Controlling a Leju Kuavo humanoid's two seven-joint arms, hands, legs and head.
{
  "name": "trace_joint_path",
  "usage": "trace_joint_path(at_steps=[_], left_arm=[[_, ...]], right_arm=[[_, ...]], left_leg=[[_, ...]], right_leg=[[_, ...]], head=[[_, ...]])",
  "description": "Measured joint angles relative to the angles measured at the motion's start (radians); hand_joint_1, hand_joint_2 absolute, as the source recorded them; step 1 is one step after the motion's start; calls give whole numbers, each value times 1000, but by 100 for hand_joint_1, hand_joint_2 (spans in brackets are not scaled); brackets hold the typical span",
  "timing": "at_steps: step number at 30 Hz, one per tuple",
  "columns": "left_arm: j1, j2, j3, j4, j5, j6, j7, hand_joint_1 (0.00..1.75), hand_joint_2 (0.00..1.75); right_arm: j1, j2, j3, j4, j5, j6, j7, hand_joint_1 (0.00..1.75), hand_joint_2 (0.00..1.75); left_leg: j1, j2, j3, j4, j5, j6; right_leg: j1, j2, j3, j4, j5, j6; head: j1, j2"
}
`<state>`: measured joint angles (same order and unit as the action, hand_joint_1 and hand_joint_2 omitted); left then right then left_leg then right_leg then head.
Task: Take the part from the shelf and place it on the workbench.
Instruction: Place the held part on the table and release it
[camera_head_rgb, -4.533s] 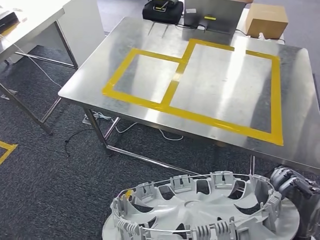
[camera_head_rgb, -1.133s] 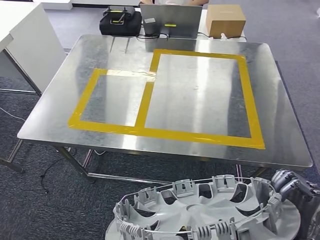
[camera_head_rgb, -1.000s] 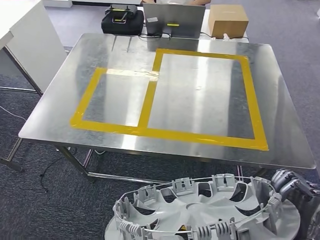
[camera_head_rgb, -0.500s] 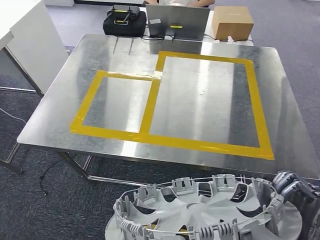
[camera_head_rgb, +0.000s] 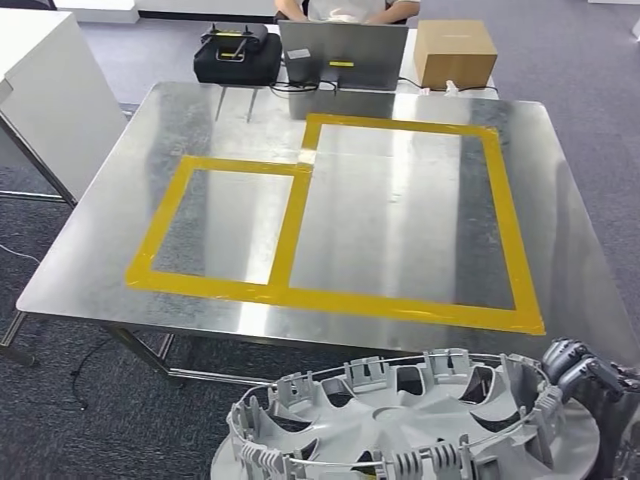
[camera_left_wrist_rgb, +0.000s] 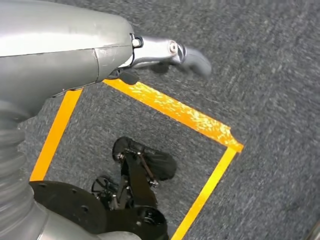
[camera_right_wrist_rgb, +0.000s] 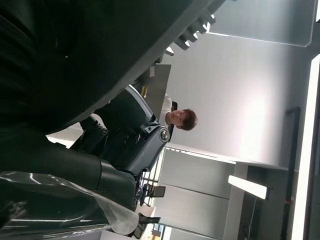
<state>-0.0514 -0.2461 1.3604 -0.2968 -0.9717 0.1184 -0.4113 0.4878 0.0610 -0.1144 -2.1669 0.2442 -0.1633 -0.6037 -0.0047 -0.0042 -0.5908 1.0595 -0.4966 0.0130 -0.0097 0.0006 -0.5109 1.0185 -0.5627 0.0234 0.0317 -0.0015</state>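
Note:
The part is a grey plastic wheel cover, inner side up, with clips around its rim. It hangs low in the head view, in front of the near edge of the steel workbench and not over it. My right hand grips its right rim, dark fingers curled over the edge. The right wrist view shows the cover's dark underside from close up. My left hand hangs beside my body over the carpet, one finger stretched out and nothing in it.
Yellow tape marks a small rectangle and a larger one on the workbench. A laptop, a black case and a cardboard box line its far edge, with a person behind. A white table stands left.
The camera has moved: the workbench now lies squarer and closer in the head view. The wheel cover stays in the same place in my right hand.

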Motion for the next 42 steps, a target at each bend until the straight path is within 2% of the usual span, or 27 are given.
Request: trace_joint_path(at_steps=[2,4,5,7,8,9,10,12,13,15,17,19,20,22,23,24,25,27,29,31,34,35,37,38,39,40,42], left_arm=[[1,0,0,0,2,2,3,0,175],[1,-1,1,0,3,2,3,0,175],[0,-1,1,0,4,1,2,0,175],[-1,-2,1,0,3,1,1,0,175],[-1,-3,1,0,3,1,1,0,175],[-1,-3,0,0,2,0,1,0,175],[-1,-3,1,0,2,0,1,0,175],[-1,-3,1,0,2,-1,1,0,175],[-1,-3,1,0,2,-2,1,0,175],[-2,-3,1,0,2,-2,1,0,175],[-3,-3,1,0,3,-2,0,0,175],[-5,-3,1,0,4,-2,0,0,175],[-5,-3,1,0,4,-2,0,0,175],[-5,-2,1,0,5,-2,0,0,175],[-4,-2,1,0,5,-2,0,0,175],[-3,-2,1,0,5,-2,1,0,175],[-2,-2,1,0,5,-2,1,0,175],[-1,-1,1,0,3,-2,1,0,175],[-3,0,0,0,0,-2,2,0,175],[-3,0,0,0,-2,-2,4,0,175],[-2,2,0,0,-15,-9,4,0,175],[-2,3,0,0,-21,-14,4,0,175],[-3,6,-3,0,-34,-25,2,0,175],[-3,7,-5,0,-39,-30,1,0,175],[-3,9,-8,0,-44,-33,0,0,175],[-3,11,-10,0,-46,-34,0,0,175],[-3,13,-17,0,-50,-35,-1,0,175]], right_arm=[[-1,0,0,0,0,0,1,175,175],[-2,0,0,0,0,-1,1,175,175],[-3,0,0,1,0,-1,1,175,175],[-4,0,0,1,0,-1,1,175,175],[-4,0,0,2,0,-1,1,175,175],[-3,0,0,3,0,-1,1,175,175],[-4,0,0,4,0,-1,1,175,175],[-5,0,0,5,0,-1,1,175,175],[-6,0,0,6,1,-1,2,175,175],[-8,0,0,6,0,-1,2,175,175],[-9,0,0,6,1,-1,2,175,175],[-9,0,0,6,1,-1,2,175,175],[-10,0,0,6,1,-1,2,175,175],[-10,0,1,6,1,-1,2,175,175],[-11,0,1,7,1,-1,2,175,175],[-11,0,1,7,1,-1,2,175,175],[-11,0,1,7,2,-1,3,175,175],[-11,0,1,7,6,-2,5,175,175],[-13,0,0,8,13,-3,11,175,175],[-16,-1,-1,13,19,-2,19,175,175],[-35,-14,-10,26,22,4,31,175,175],[-48,-23,-18,35,19,7,35,175,175],[-87,-43,-42,62,5,14,44,175,175],[-111,-54,-59,81,-2,17,49,175,175],[-133,-64,-77,100,-8,19,52,175,175],[-152,-73,-93,118,-12,20,54,175,175],[-180,-86,-116,142,-16,22,56,175,175]], left_leg=[[2,-1,6,-14,0,8],[8,0,16,-29,3,16],[11,0,20,-34,4,20],[11,1,22,-35,1,24],[11,1,23,-35,-1,25],[11,1,25,-35,-3,26],[11,0,29,-35,-6,25],[11,-1,39,-35,-13,21],[9,-2,42,-33,-17,17],[6,-2,41,-31,-20,6],[7,-1,41,-32,-21,-5],[9,-1,33,-5,-41,-15],[10,-1,16,36,-66,-20],[11,0,-43,164,-126,-25],[11,0,-70,219,-144,-26],[11,0,-84,245,-144,-26],[11,0,-81,232,-124,-24],[11,0,-30,114,-50,-18],[9,0,20,1,-9,-11],[6,-1,31,-28,-10,-6],[10,0,32,-39,-2,12],[12,1,33,-44,1,17],[13,3,31,-46,3,22],[12,4,30,-45,3,23],[11,5,30,-45,3,23],[11,4,31,-45,3,23],[11,2,34,-44,2,22]], right_leg=[[-1,-2,3,-6,-2,11],[-1,-2,-10,22,-23,20],[-2,-2,-33,66,-45,24],[-3,-2,-108,198,-93,30],[-4,-2,-141,248,-101,32],[-4,-2,-160,265,-89,33],[-5,-2,-157,238,-57,34],[-6,-2,-108,112,22,31],[-5,-2,-80,54,44,28],[-1,1,-57,6,49,18],[-1,2,-55,1,51,6],[-4,1,-50,-5,54,-6],[-5,-1,-47,-8,54,-11],[-5,-4,-45,-8,52,-16],[-4,-4,-44,-8,51,-17],[-4,-4,-43,-8,50,-18],[-4,-3,-41,-7,49,-18],[-4,-2,-35,-7,46,-16],[0,-1,-33,-5,42,-8],[2,-1,-34,-7,42,3],[0,-1,-44,7,28,19],[-1,-1,-61,41,7,24],[-2,-1,-122,164,-53,32],[-3,-1,-152,227,-74,35],[-3,-1,-171,263,-79,37],[-3,-1,-173,266,-67,37],[-3,-2,-120,153,4,33]], head=[[0,0],[2,0],[4,0],[6,0],[7,0],[7,0],[7,0],[7,0],[7,0],[5,0],[3,0],[1,0],[0,0],[-3,0],[-3,0],[-2,0],[-3,0],[-3,0],[-2,0],[-1,0],[1,0],[2,0],[6,0],[6,0],[5,0],[6,0],[6,0]])
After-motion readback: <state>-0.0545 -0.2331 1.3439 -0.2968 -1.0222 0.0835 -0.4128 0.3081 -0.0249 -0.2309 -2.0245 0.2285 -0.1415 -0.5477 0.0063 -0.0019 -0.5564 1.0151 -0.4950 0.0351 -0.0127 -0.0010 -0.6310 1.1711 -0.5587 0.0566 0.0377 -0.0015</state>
